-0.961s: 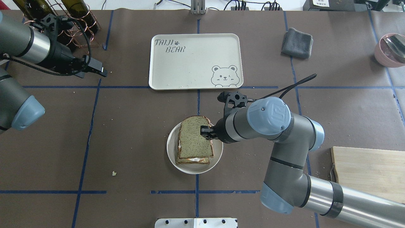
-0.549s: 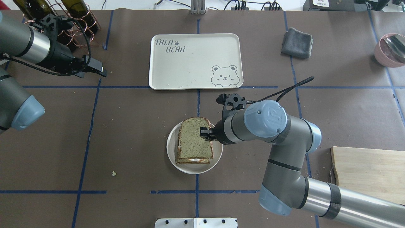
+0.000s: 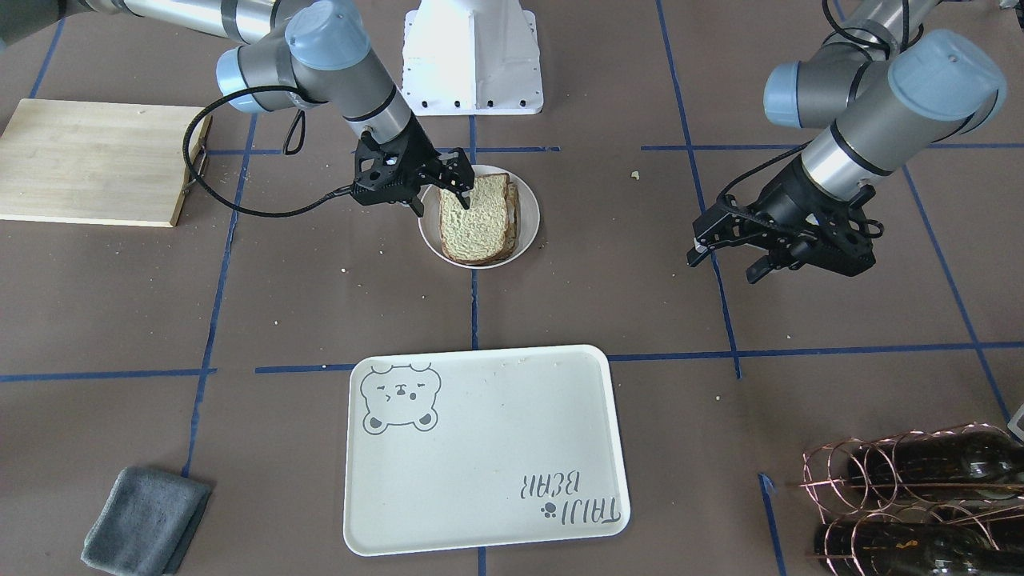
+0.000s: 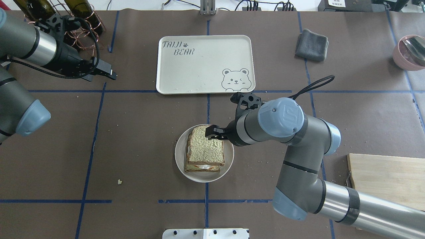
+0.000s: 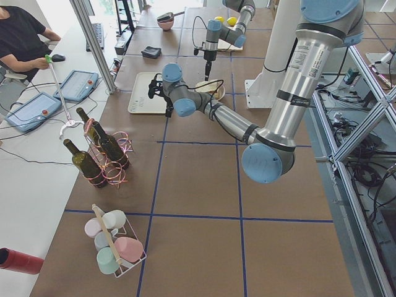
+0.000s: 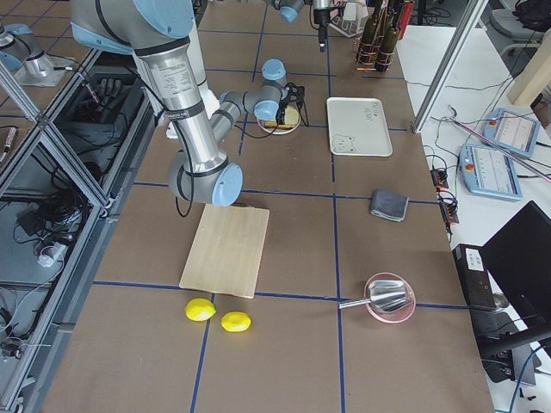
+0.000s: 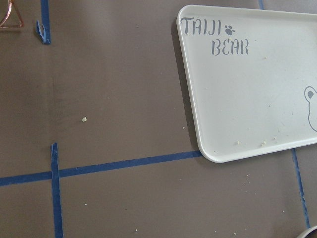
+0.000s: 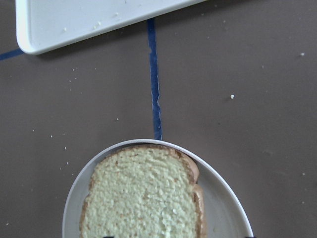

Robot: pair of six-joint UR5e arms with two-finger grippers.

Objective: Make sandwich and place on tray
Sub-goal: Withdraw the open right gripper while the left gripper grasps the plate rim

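Right gripper jaws spread over sandwich 1 o'clock corner, sandwich on round plate, tray at plate's 12 o'clock, left gripper jaws apart, at tray's 9 o'clock.

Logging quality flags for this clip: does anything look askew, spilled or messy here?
The sandwich on the plate is stacked unevenly: the top slice sits offset, so the lower slice and egg white stick out at the robot-side edge. Crumbs dot the tray and table.
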